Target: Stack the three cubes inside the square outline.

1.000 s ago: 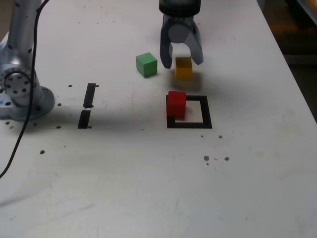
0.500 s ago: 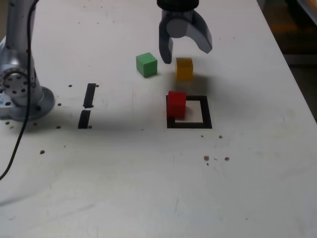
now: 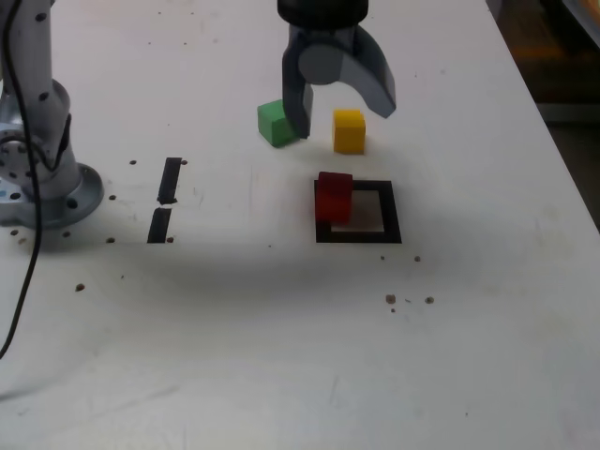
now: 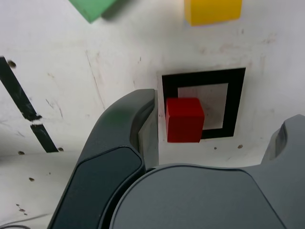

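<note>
Cubes lie unstacked on the white counter (image 3: 234,356). The red cube (image 3: 334,197) sits on the square outline (image 3: 391,213), over the tape edge at the exterior view's left, so part of it rests on the black frame and part on the white centre; it looks like the base of the stack, though not centred. The yellow cube (image 3: 349,130) stands just beyond the outline, apart from it, and the green cube (image 3: 273,124) stands farther toward the exterior view's left, level with the yellow one.

The tool (image 3: 339,105) hangs over the gap between green and yellow with its jaws spread wide and nothing between them. One finger (image 3: 298,106) comes down in front of the green cube and hides its near corner; whether it touches the cube I cannot tell. The other finger reaches out above the yellow cube without gripping it. The wrist view shows the red cube and outline framed between the jaws, with green and yellow at the far edge.

Two short tape strips (image 3: 166,199) lie nearly end to end, near the arm's base (image 3: 42,187).

Judging from this, no cube is stacked yet, and either loose cube could be picked next.
</note>
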You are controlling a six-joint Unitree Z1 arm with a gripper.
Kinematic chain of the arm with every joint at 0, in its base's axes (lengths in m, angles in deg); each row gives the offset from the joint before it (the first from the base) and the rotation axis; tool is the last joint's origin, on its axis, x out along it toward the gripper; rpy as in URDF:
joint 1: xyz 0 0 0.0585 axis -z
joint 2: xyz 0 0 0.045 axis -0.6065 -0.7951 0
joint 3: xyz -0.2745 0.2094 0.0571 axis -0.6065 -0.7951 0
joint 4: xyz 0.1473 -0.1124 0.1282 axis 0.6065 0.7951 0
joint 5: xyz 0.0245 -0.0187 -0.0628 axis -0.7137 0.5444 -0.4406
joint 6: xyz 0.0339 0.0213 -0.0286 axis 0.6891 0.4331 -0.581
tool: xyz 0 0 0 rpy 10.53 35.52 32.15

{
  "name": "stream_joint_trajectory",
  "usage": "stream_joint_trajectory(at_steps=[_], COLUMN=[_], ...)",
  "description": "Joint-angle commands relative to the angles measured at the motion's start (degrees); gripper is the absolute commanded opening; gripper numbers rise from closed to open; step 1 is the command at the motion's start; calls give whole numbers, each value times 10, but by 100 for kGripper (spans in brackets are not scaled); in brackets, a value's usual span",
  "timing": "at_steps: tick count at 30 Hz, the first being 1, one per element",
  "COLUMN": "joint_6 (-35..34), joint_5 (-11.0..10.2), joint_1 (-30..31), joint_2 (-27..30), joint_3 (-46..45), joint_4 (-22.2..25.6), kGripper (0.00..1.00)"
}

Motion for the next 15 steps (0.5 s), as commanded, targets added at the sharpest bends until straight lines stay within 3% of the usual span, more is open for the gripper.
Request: stream_joint_trajectory(at_steps=[1, 7, 15], joint_6=[-8, -21, -23], joint_5=[2, 10, 23], joint_1=[10, 23, 28], joint_2=[4, 5, -1], joint_3=[-7, -44, -97], joint_4=[-2, -14, -78], kGripper=[88, 88, 88])
